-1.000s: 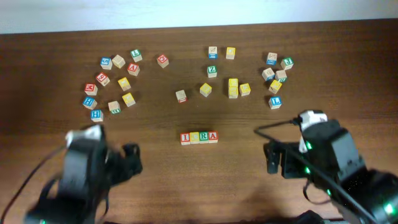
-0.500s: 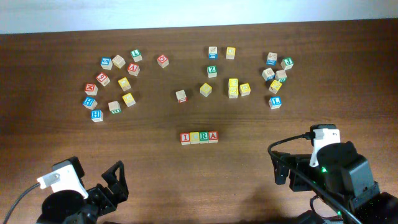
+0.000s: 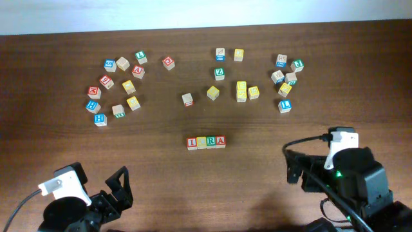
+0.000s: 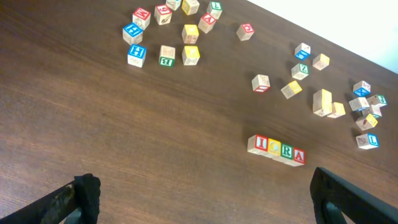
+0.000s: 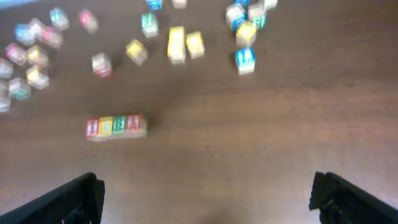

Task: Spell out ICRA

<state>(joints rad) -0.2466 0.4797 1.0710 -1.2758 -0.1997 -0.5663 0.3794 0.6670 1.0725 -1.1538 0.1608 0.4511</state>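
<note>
Dark wood-grain bench fills the overhead frame, with a pale strip along its top edge. Left arm sits in the lower left corner and right arm in the lower right, both well apart from every block. Left end effector points up-frame. In its wrist view, the fingers stand at opposite bottom corners, spread wide, with bare bench between them. Right end effector is the same. Its wrist view is blurred but shows dark fingertips at both bottom corners, spread wide and gripping nothing. Loose letter blocks lie across the upper half of the overhead frame. There is an upper-left cluster of mixed red, blue, yellow and green faces, an upper-right cluster that is tighter with some blocks touching, and a centre group, mostly yellow. The row of four letter blocks lies at lower centre, below all the loose blocks and between the two arms, near neither. The four blocks touch side to side in a straight line. In the left wrist view they read red I, a round yellow letter not sharp enough to settle, green R, red A. Smaller strays: a blue H block at the bottom of the upper-left cluster, a blue L block below the upper-right cluster, a lone red-lettered block top centre-left, and a pale block just above the row.
</note>
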